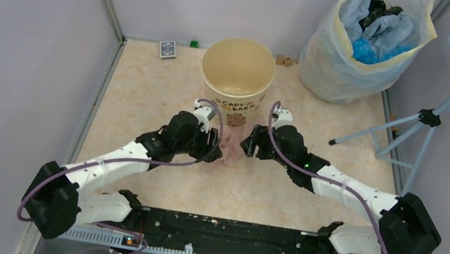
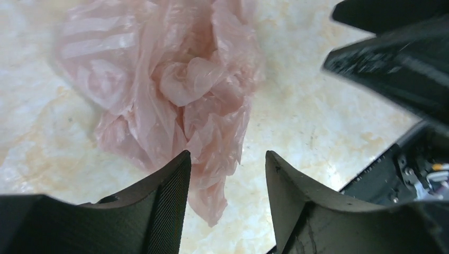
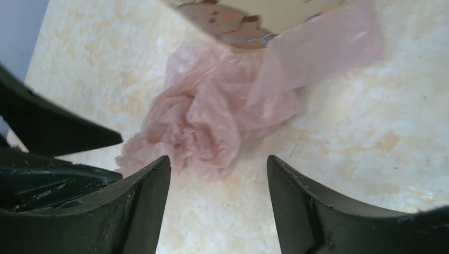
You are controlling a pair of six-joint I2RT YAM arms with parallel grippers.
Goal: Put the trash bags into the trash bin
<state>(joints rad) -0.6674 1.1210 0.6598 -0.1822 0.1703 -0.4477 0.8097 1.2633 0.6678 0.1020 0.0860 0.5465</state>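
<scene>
A crumpled pale-pink trash bag (image 1: 231, 146) lies on the table just in front of the cream-yellow trash bin (image 1: 237, 78), which stands upright and looks empty. My left gripper (image 1: 217, 148) is open just left of the bag; in the left wrist view the bag (image 2: 174, 90) lies ahead of the open gripper (image 2: 226, 159), its lower tip between the fingers. My right gripper (image 1: 245, 145) is open just right of the bag; in the right wrist view the bag (image 3: 222, 106) lies ahead of the gripper (image 3: 218, 164), one flat end against the bin (image 3: 238, 21).
A large whitish-yellow bag (image 1: 358, 46) with blue and black contents stands at the back right. A tripod (image 1: 413, 129) with a perforated panel is at the right. A small card (image 1: 167, 48), a green cube (image 1: 194, 44) and brown bits (image 1: 283, 60) lie at the back wall.
</scene>
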